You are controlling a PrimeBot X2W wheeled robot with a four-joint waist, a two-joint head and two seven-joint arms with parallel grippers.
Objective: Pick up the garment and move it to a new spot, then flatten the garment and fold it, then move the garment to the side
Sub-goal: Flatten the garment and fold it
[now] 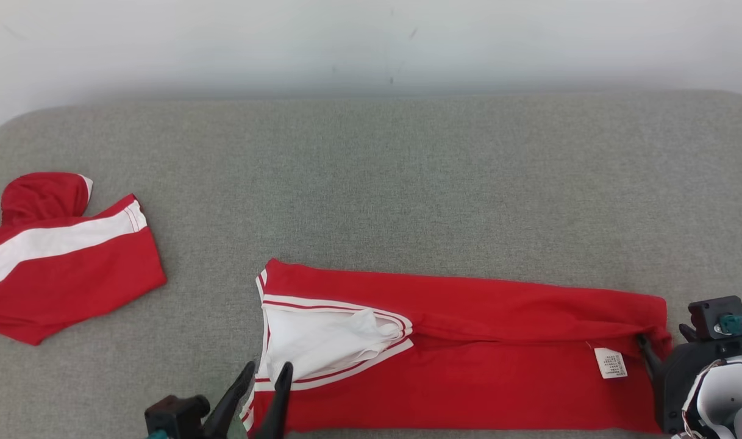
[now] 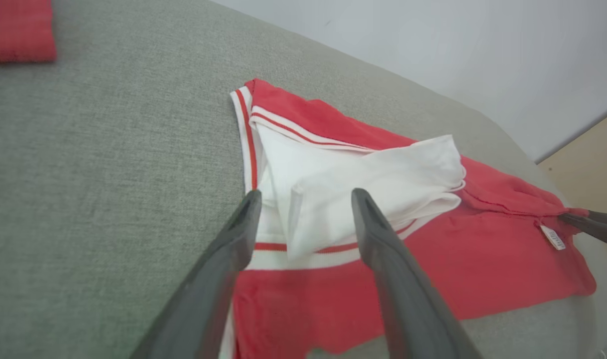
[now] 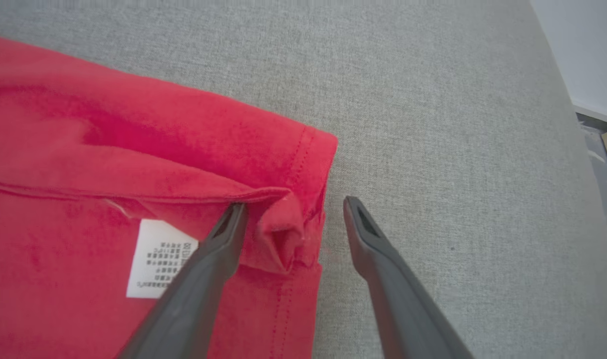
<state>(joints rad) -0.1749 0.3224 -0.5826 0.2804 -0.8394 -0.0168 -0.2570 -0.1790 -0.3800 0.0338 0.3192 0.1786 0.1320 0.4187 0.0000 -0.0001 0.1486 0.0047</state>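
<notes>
A red knit garment (image 1: 468, 378) w/ white striped trim is laid as a long folded strip along the near edge of the grey woven-cloth counter (image 1: 407, 171). Plain white wall is seen beyond it. The left pincer (image 2: 305, 197) is spread open over the white collar end. The right pincer (image 3: 294, 204) is spread open astride the hem corner, nr a white label (image 3: 158, 259).

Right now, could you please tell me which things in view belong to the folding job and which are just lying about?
In the job:
- red garment, spread out in front
- left tool, open at the garment's left end
- right tool, open at its right end
- grey padded surface under it

Just lying about:
- second red and white garment, far left
</notes>
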